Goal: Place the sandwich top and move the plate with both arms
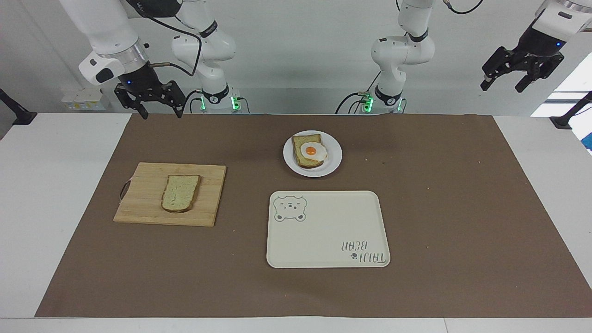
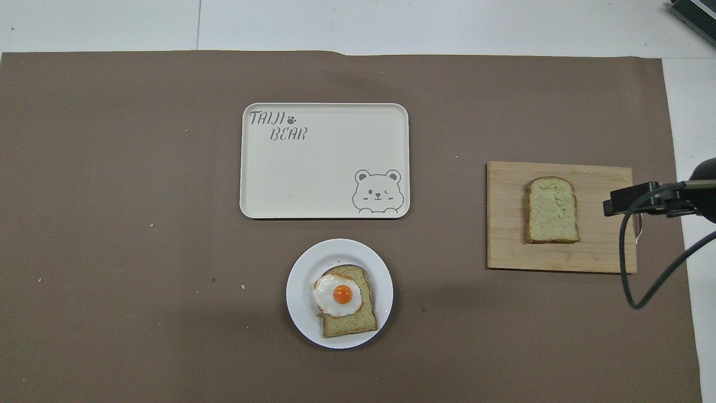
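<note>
The sandwich top [image 1: 180, 193] [image 2: 552, 210], a plain pale slice with a brown crust, lies flat on a wooden cutting board [image 1: 143, 196] [image 2: 598, 252]. The small white plate [image 1: 336, 161] [image 2: 305, 268] sits mid-table, nearer the robots than the tray, and carries a bread slice with a fried egg [image 1: 311, 151] [image 2: 342, 295]. My right gripper [image 1: 162, 113] hangs open and empty high above the board's handle end. My left gripper [image 1: 502, 87] hangs open and empty, high over the left arm's end of the table.
A cream rectangular tray [image 1: 323, 236] [image 2: 313, 173] with a bear drawing lies farther from the robots than the plate. A brown mat [image 1: 462, 208] [image 2: 112, 168] covers the table. In the overhead view a black cable and bracket [image 2: 643, 198] of the right arm overlap the board's end.
</note>
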You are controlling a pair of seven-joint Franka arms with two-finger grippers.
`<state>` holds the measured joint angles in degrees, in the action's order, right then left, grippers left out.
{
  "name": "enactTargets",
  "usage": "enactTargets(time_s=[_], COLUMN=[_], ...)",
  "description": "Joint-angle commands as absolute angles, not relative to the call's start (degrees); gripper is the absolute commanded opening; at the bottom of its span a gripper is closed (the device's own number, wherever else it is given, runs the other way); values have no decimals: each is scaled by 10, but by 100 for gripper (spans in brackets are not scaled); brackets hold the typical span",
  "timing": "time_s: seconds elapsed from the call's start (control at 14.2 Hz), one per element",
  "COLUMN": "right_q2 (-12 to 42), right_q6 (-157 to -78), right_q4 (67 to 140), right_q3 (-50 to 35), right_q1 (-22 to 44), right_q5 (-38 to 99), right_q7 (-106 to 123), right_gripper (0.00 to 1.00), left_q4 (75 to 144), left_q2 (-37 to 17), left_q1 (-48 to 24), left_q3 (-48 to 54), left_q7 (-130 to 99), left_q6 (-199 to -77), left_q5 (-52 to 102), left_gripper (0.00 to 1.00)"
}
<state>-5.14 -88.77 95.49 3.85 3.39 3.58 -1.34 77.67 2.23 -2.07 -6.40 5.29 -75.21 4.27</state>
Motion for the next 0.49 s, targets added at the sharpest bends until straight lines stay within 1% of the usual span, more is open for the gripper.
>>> enactTargets(time_s=[0.0, 0.21, 0.42], right_q2=[-63, -65, -66], right_q6=[-884, -891, -891], right_q4=[968, 971, 972], right_q3=[39, 37, 36], right_q1=[31, 32, 36], right_q5=[33, -11, -15], right_q7=[-8, -1, -3], right_gripper=[100, 100, 100], left_q4=[787, 787, 789], left_q2=[33, 33, 35], left_q1=[-30, -30, -28], left_q3=[-70, -70, -70], left_q7=[44, 44, 45], left_q6=[-753, -751, -721], left_q5=[47, 47, 47], left_gripper=[100, 100, 100])
